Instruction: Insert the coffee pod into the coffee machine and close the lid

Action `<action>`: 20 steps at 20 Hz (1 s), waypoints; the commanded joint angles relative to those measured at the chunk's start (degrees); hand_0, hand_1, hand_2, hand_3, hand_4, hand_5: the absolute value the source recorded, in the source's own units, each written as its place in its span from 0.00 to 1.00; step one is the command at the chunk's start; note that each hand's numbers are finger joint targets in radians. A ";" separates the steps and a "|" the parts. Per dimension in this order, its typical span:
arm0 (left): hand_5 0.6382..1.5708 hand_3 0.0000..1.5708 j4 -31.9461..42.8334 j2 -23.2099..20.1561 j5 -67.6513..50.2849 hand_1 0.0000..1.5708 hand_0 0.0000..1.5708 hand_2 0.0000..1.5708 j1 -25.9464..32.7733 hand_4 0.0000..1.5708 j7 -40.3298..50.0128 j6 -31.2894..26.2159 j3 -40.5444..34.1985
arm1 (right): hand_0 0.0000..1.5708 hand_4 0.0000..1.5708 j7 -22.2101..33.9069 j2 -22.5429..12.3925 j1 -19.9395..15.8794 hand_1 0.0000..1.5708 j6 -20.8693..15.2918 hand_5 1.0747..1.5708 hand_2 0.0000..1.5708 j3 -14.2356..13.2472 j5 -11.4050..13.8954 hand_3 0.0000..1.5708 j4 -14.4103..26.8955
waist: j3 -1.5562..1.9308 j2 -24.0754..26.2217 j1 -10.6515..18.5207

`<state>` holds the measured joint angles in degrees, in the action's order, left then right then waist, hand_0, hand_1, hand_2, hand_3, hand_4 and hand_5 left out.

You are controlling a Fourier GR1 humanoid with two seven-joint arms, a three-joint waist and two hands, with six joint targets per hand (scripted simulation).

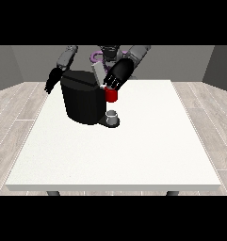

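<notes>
Black coffee machine point(83, 100) sits on the white table point(133, 150), toward the far side from the camera. Front view: the hand at the view's right point(116, 76) hovers right over the machine's top front corner, fingers pointing down at a red thing at the machine point(111, 95); can't tell if they're grasping anything. A grey thing point(113, 116) sits at the machine's base, just under the red one. The hand at the view's left point(52, 81) hangs beside the machine, fingers relaxed.

text: none legible | labels: none | brands: none | numbers: none | signs: none
</notes>
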<state>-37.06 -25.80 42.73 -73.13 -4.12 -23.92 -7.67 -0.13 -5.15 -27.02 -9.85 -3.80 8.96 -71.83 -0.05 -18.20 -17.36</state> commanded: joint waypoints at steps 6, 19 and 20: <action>1.00 0.76 -0.67 -1.29 2.09 0.79 0.79 0.80 0.12 0.18 -4.18 4.26 0.86 | 0.00 0.00 1.77 -0.34 -1.56 0.00 0.02 1.00 0.00 0.09 0.11 0.00 -1.61 | 0.05 -0.81 -0.50; 1.00 0.65 0.56 -0.23 6.05 0.71 0.71 0.72 1.69 0.00 -5.52 6.76 3.61 | 0.00 0.00 -1.26 1.76 0.39 0.00 -3.39 1.00 0.00 0.63 1.85 0.00 -0.27 | 0.06 -1.91 0.43; 1.00 0.63 0.44 -0.14 5.54 0.71 0.71 0.72 0.57 0.00 -5.54 7.25 2.88 | 0.00 0.00 2.15 0.14 -3.01 0.00 -2.45 1.00 0.00 -0.86 0.89 0.00 0.08 | 0.05 -2.56 0.99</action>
<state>-36.82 -27.15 48.30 -72.18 -9.52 -18.22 -4.38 0.24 -4.40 -27.09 -11.52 -3.52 9.86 -72.47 0.07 -19.51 -17.45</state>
